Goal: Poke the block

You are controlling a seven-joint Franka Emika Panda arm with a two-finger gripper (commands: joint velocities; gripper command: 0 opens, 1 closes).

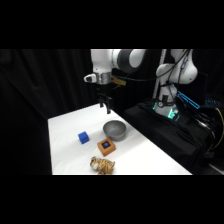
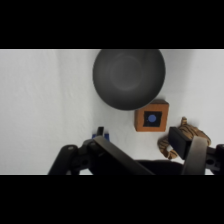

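While the gripper (image 1: 106,106) hangs above the table, fingers open, the approach step applies: descend onto the block (image 1: 106,146).

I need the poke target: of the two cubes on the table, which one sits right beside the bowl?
The orange-brown block with the dark blue square on top; it sits just by the grey bowl. The plain blue cube stands apart.

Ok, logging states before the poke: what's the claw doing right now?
Claw: holding nothing, hanging above the white table; open.
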